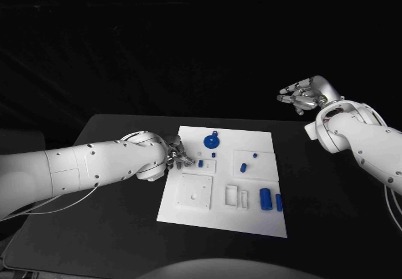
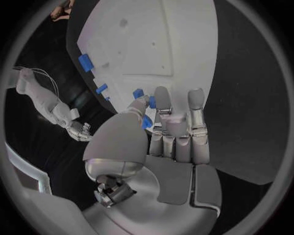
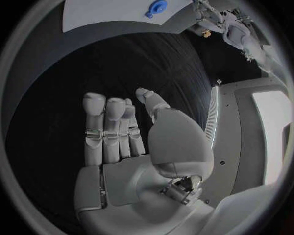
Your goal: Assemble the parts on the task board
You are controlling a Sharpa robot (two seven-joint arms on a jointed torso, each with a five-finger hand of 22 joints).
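Black table (image 1: pixel 117 232) bore a white task board (image 1: pixel 251 224), blue parts (image 1: pixel 265 199) scattered.
Left hand (image 1: pixel 176 156) pinched a small blue piece (image 2: pixel 146 123) at its nine o'clock edge; right hand (image 1: pixel 305 95) hung released.

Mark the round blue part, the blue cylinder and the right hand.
round blue part (image 1: pixel 211 140), head view, on its disc face.
blue cylinder (image 1: pixel 265 199), head view, mid-length of its side.
right hand (image 1: pixel 307 96), head view, on the palm.

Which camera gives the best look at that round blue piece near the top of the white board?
The head view: the round blue piece lies in plain sight from above on the white board. The right wrist view catches it small, at the edge. In the left wrist view I cannot pick it out with confidence.
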